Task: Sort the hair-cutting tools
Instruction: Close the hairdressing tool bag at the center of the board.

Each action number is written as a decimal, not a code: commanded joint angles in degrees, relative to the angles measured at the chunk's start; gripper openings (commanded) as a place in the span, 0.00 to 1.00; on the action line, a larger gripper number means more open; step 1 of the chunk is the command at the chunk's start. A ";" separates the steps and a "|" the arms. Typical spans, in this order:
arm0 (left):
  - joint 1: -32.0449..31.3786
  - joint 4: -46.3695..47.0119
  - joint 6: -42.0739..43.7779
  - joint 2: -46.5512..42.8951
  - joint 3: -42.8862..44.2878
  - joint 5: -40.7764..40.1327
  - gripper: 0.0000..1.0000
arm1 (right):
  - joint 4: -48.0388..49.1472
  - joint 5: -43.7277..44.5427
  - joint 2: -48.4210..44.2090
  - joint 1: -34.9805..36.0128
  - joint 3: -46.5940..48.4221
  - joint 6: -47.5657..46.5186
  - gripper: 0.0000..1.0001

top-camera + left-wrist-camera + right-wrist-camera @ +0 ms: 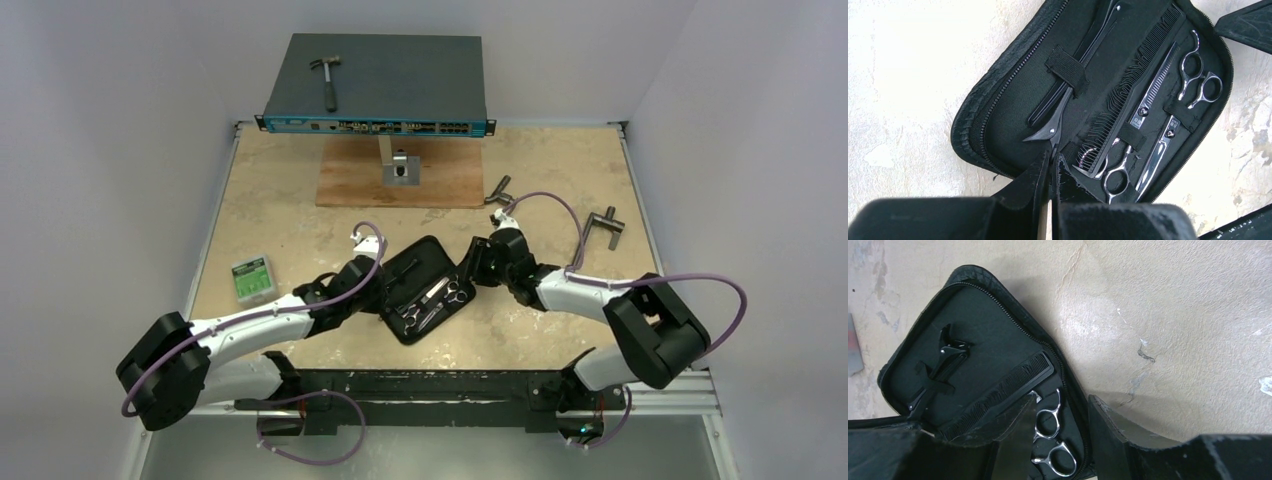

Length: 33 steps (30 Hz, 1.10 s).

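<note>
Where the beige mottled table [280,210] meets pale walls [100,100], the left gripper [1052,162] pinches the hair clip [1050,132] inside the open black case [998,100]. The comb [1143,65] and scissors [1153,95] are strapped in rightward, and the right gripper [1062,402] straddles the case's edge, fingers apart.

table [560,180]: beige top | on it: open black case [1008,100], green box [251,278], wooden board [350,180], two T-handled tools [604,225]

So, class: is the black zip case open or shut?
Open: the case lies spread flat, with comb, hair clip and scissors visible inside.
</note>
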 commanded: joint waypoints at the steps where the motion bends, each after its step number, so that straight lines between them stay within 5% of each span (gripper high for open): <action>1: 0.00 0.17 0.39 -0.42 -0.64 -0.88 0.00 | 2.28 1.56 1.79 -0.34 2.91 -1.13 0.43; 18: -0.20 2.72 -5.13 -3.32 -7.13 1.83 0.00 | -0.86 2.20 -3.46 -0.38 -2.29 0.58 0.46; 33: -1.39 4.78 -8.31 -2.41 -7.22 3.85 0.00 | 3.47 -1.56 0.13 -0.39 -4.81 1.39 0.36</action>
